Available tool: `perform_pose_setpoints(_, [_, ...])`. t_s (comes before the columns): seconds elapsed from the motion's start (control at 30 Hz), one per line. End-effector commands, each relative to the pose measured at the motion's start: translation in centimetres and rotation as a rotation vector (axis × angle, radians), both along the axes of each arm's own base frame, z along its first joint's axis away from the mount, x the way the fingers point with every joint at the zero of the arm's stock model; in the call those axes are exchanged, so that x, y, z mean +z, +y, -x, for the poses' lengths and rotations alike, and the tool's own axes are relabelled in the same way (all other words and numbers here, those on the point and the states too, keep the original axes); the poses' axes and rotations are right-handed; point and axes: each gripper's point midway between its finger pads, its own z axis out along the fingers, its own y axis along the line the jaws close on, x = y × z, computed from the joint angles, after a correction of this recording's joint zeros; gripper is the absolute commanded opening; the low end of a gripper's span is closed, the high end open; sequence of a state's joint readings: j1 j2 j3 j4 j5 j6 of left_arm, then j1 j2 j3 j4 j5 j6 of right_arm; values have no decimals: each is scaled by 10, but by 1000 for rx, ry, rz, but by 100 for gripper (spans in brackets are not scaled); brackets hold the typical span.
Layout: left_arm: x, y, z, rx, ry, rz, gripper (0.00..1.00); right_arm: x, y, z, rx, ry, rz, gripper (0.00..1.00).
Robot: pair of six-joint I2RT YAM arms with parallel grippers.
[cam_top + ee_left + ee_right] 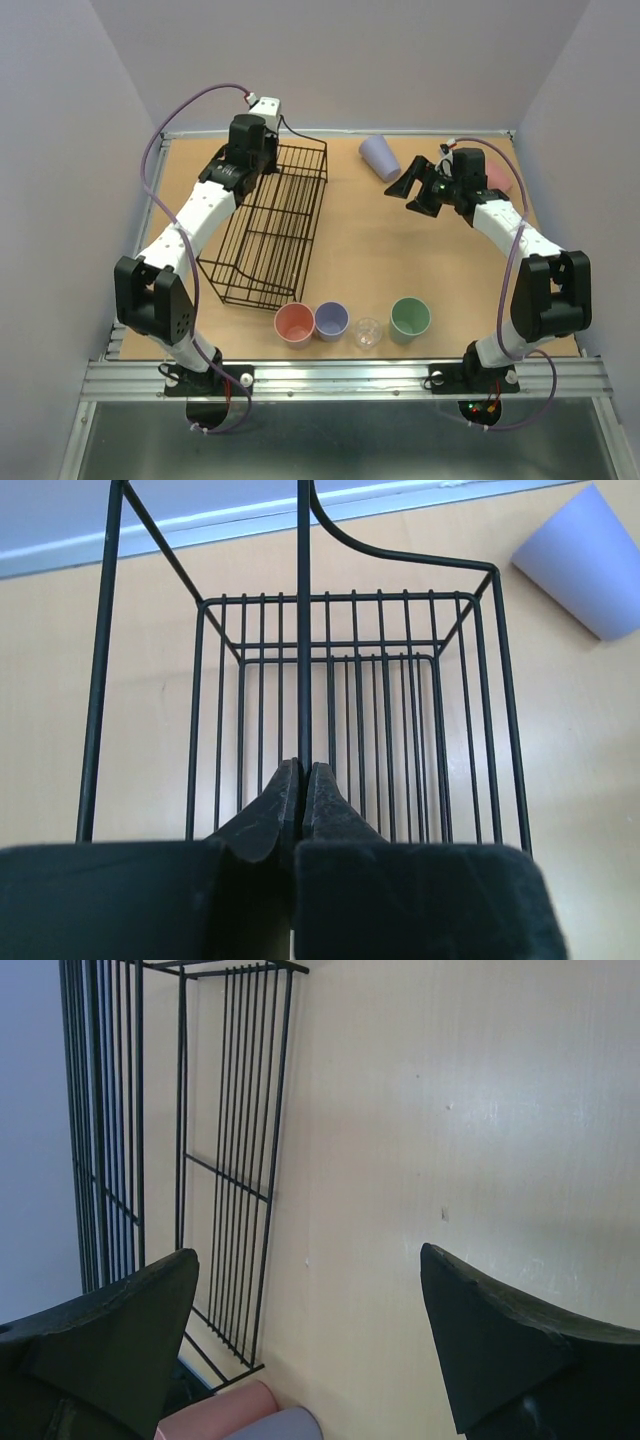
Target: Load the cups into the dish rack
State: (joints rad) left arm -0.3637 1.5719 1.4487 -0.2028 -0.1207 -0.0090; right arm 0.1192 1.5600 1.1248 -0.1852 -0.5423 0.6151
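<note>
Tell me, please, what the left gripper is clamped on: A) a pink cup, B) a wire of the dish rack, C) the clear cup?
B: the left wrist view shows the left gripper pinching an upright wire of the dish rack, with no cup between its fingers.

Black dish rack (pixel 303 143), mint green cup (pixel 410 318)

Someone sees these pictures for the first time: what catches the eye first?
The long black dish rack stands left of centre, the left gripper pinched shut on a wire at its far end. Four upright cups line the near edge: pink cup, lavender cup, clear cup, green cup. A tipped lavender cup lies near the open right gripper.
</note>
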Motion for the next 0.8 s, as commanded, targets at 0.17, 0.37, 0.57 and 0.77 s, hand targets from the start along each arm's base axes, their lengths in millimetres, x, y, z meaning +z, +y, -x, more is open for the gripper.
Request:
perform_pose_setpoints(0.17, [65,-6,-17,4,-139,8,71,44,-17,-13,-107,-104,69,96])
perform_pose_setpoints(0.37, [109,8,-13,111,-203,60,99,59,-46,-37,-217,-157,227,98])
perform_pose_setpoints(0.57, [134,22,9,174,-224,111,99,77,-102,-90,-417,-199,517,100])
perform_pose_setpoints(0.77, [106,22,36,175,-140,177,99,63,-164,-148,-563,-137,771,100])
